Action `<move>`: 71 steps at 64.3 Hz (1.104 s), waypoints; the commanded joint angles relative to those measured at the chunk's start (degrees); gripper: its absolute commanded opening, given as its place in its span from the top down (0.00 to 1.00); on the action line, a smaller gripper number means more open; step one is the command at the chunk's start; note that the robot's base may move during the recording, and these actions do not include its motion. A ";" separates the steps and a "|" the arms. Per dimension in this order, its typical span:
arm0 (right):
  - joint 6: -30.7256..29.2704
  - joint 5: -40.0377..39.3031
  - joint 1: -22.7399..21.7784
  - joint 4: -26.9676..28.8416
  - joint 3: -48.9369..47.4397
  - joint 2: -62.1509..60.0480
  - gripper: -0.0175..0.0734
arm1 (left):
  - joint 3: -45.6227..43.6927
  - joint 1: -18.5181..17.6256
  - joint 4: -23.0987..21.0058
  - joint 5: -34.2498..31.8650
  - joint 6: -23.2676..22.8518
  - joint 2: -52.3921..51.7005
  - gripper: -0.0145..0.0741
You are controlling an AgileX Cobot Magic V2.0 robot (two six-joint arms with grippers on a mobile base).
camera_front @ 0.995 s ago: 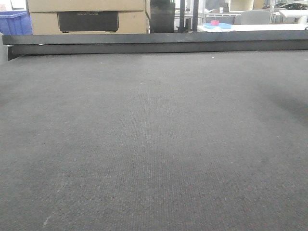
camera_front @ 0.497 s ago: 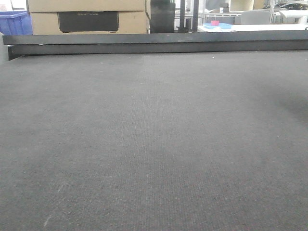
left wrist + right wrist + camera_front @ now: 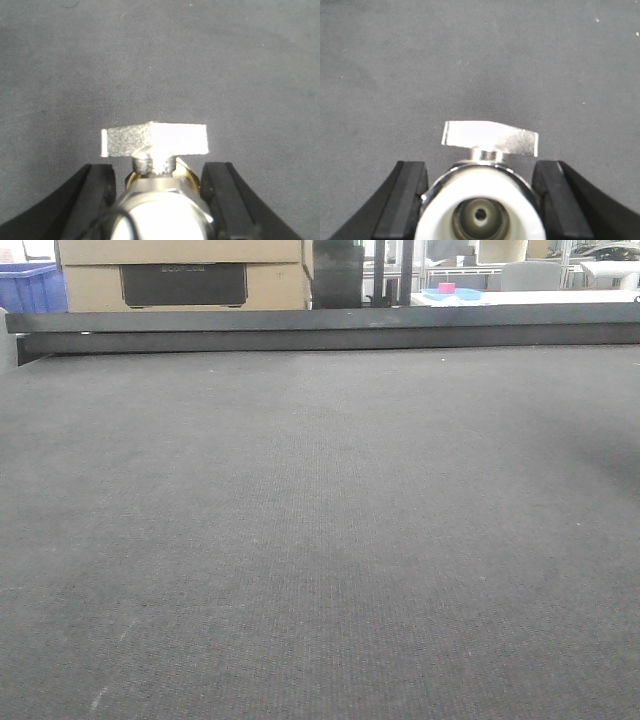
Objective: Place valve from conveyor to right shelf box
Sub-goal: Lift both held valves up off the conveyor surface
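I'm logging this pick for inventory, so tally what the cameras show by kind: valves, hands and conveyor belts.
Valves: 2, the left valve and the right valve, one between the fingers of each hand
Hands: 2, the left hand and the right hand
Conveyor belts: 1, the conveyor
Total: 5

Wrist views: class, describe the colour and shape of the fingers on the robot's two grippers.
The left gripper and the right gripper look alike. Each shows two matte black fingers, broad at the base and curving inward to blunt, squared tips with flat inner faces. No markings or labels show on them in these views.
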 commanded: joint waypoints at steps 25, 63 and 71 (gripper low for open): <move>0.17 -3.48 -0.10 -0.16 -0.95 -1.01 0.97 | -0.76 -0.32 -0.55 -3.16 -0.53 -0.81 0.96; 0.17 -3.48 -0.10 -0.16 -0.95 -1.01 0.97 | -0.76 -0.32 -0.55 -16.84 -0.53 -0.81 0.96; 0.17 -3.58 -0.10 -0.16 -0.95 -1.01 0.97 | -0.76 -0.32 -0.55 -20.66 -0.53 -0.81 0.96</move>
